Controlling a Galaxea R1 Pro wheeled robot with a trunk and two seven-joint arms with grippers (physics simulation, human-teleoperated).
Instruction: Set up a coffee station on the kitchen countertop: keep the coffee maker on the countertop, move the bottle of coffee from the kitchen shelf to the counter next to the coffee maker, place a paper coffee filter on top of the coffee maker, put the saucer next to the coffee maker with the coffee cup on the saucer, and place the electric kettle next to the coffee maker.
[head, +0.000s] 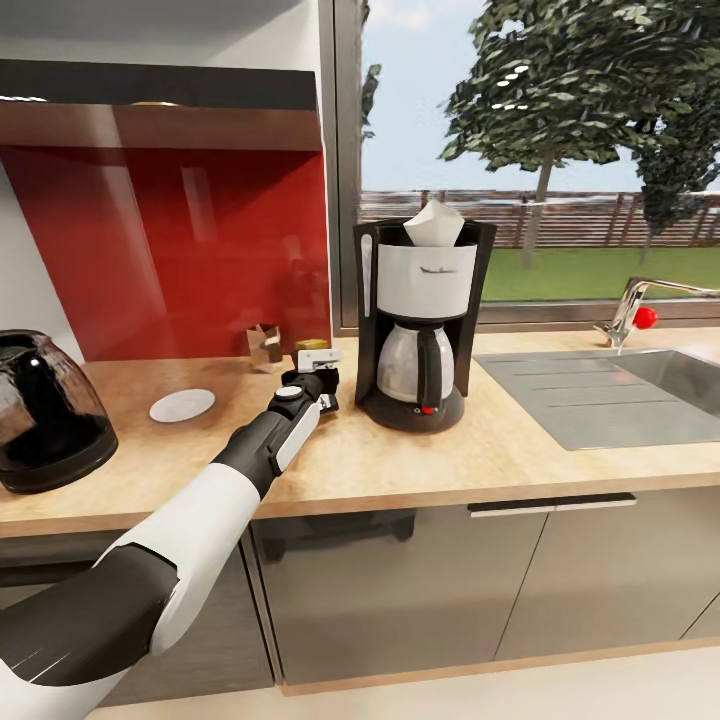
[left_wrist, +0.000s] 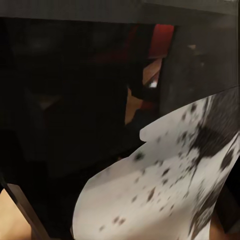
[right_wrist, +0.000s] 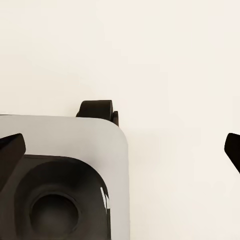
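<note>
Wooden bench (head: 520, 440) carries the coffee maker (head: 420, 320), standing just to the right of the left gripper (head: 312, 372) and slightly beyond it, with a white paper coffee filter (head: 434, 224) sitting in its top. Glass carafe (head: 416, 365) is seated in the machine, red switch on the base.

Left arm reaches forward over the bench; left gripper hangs low over the surface near the base of the coffee maker. Its fingers are foreshortened in the head view and the left wrist view is dark and blurred, so I cannot tell whether it is released or clenched.

White saucer (head: 182, 405) lies flat on the bench to the left of the left gripper, apart from it. Dark electric kettle (head: 45, 410) stands farther left, near the bench's front edge. Small brown object (head: 265, 345) sits just behind the gripper by the red backsplash (head: 170, 250); type unclear.

Right gripper (right_wrist: 125, 150): right wrist view shows two dark fingertips spread wide apart, nothing between them, above pale floor (right_wrist: 165, 60) and part of the robot's grey base (right_wrist: 65, 175).

Sink (head: 620, 385) with faucet (head: 640, 305) is far right of the coffee maker.
</note>
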